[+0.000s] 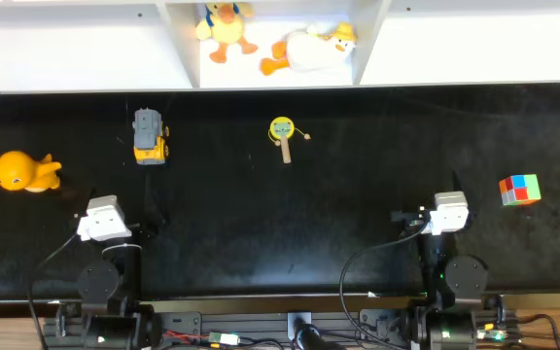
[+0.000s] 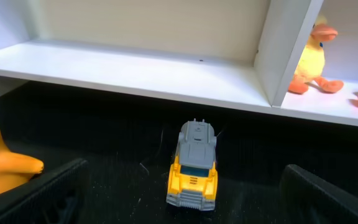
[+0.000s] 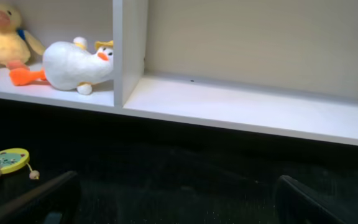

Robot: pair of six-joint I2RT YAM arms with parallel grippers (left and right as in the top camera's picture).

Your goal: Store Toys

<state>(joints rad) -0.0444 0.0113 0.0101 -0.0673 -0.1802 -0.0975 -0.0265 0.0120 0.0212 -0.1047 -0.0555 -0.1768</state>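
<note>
1. The left gripper (image 2: 185,164) hangs over the left part of the black table (image 1: 261,224), its two fingers (image 2: 55,186) spread wide apart with nothing between them.
2. The right gripper (image 3: 178,186) hangs over the right part of the table, fingers (image 3: 42,196) likewise wide apart and holding nothing.
3. A yellow and grey toy truck (image 1: 150,136) stands on the table straight ahead of the left gripper, its grey back end towards the white shelf (image 1: 86,58).
4. An orange rubber duck (image 1: 25,172) sits near the table's left edge, well apart from the truck.
5. A small rattle drum (image 1: 283,131) with a wooden handle lies near the middle of the table, close to the shelf; its yellow-rimmed face carries a picture too small to make out.
6. A colour cube (image 1: 519,190) sits on the table's right side, beyond the right gripper.
7. In the shelf's middle compartment, a yellow plush duck (image 1: 225,27) sits upright, and a white plush goose (image 1: 311,49) lies on its side just beside it.
8. No writing on any toy can be read.
</note>
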